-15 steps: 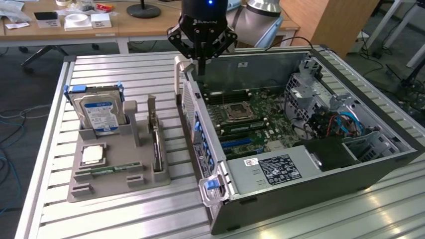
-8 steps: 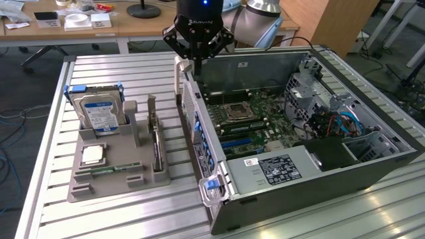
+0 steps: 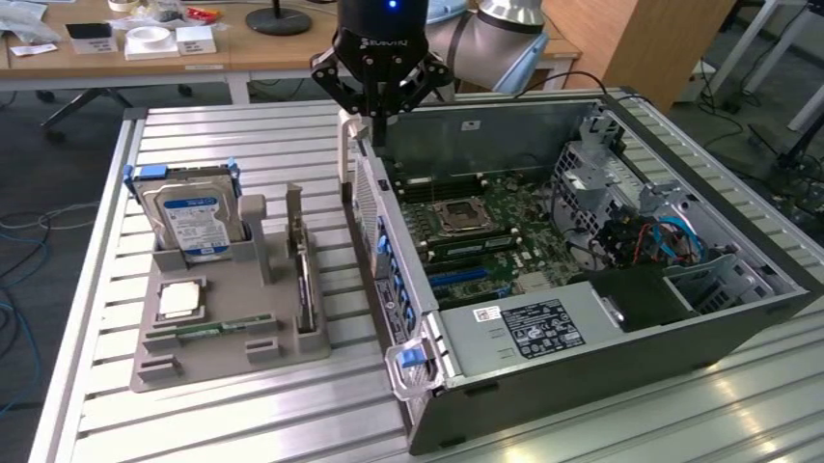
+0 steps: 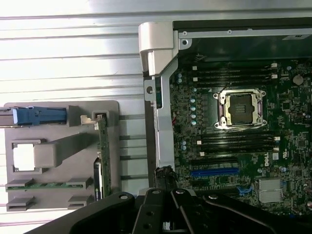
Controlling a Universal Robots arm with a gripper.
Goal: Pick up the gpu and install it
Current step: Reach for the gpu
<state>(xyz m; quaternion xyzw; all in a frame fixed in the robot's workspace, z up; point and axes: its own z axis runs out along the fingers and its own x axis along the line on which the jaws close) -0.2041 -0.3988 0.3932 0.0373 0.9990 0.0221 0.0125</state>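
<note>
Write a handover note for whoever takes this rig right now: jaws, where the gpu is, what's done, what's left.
Gripper: jaws shut, holding nothing, hanging above the wall of the open computer case that faces the holder.
Gpu: standing on edge in the gray holder, on the exterior view's left of the case, near the hard drive.
Done: nothing visible; the gpu is untouched and the motherboard's blue slot is bare.
Left: both pick-up and installation.
</note>
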